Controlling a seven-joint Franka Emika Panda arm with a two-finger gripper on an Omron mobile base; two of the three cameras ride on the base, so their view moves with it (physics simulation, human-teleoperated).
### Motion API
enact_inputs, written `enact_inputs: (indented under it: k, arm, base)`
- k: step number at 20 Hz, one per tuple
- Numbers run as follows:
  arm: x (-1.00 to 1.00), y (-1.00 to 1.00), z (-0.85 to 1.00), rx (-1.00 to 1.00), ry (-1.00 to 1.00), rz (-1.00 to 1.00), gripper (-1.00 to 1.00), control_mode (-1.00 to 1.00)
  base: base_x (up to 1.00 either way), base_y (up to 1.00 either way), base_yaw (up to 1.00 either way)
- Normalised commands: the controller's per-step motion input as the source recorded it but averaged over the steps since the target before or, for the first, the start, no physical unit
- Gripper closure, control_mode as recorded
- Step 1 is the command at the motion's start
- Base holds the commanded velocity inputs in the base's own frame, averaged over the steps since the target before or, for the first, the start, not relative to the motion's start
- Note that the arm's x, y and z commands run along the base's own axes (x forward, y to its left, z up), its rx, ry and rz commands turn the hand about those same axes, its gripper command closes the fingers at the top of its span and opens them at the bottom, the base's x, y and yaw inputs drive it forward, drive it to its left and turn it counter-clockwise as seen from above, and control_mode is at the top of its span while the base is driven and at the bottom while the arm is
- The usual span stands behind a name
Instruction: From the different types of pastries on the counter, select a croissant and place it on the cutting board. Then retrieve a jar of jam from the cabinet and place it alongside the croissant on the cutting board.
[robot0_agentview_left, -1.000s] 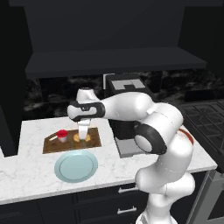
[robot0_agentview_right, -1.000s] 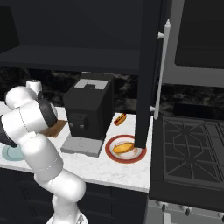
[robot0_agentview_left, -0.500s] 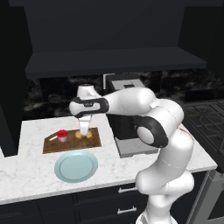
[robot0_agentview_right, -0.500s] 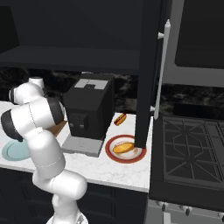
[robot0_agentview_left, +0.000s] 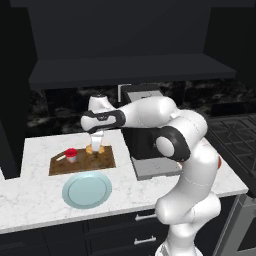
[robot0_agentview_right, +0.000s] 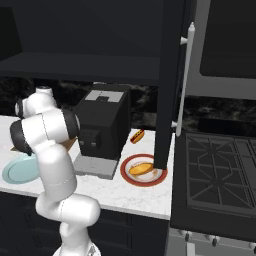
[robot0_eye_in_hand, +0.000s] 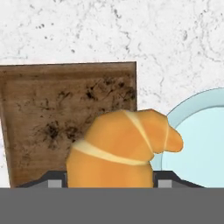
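Note:
My gripper (robot0_agentview_left: 95, 145) points down over the far edge of the brown cutting board (robot0_agentview_left: 100, 161), shut on the golden crescent croissant (robot0_agentview_left: 93, 149). In the hand view the croissant (robot0_eye_in_hand: 122, 146) sits close up between the two fingertips (robot0_eye_in_hand: 54, 183), above the board (robot0_eye_in_hand: 52, 109). The jar of jam (robot0_agentview_left: 71, 154), with its red lid, stands on the board's left part. The hot dog (robot0_agentview_right: 137, 136) lies on the counter (robot0_agentview_right: 120, 192) right of the coffee machine. The dark cabinet shelf (robot0_agentview_left: 130, 70) hangs above.
A round light-blue plate (robot0_agentview_left: 87, 189) lies in front of the board, also in the hand view (robot0_eye_in_hand: 201, 135). The black coffee machine (robot0_agentview_left: 147, 145) stands right of the board. A red-rimmed plate (robot0_agentview_right: 142, 179) holds an orange piece. The open cabinet door (robot0_agentview_right: 170, 85) and stove (robot0_agentview_right: 220, 170) are at the right.
The hand has risen slightly above the board with the croissant between its fingers. The jar and plate have not moved.

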Motion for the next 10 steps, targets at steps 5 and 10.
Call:
enact_inputs:
  k: [5,10]
  arm:
    - [0.09,0.30,-0.02,-0.06,-0.17,-0.05,1.00,-1.00]
    - [0.12,0.05,0.00,-0.10,-0.13,-0.17,1.00,-1.00]
  base:
    - [0.00,0.00,0.00]
    - [0.00,0.00,0.00]
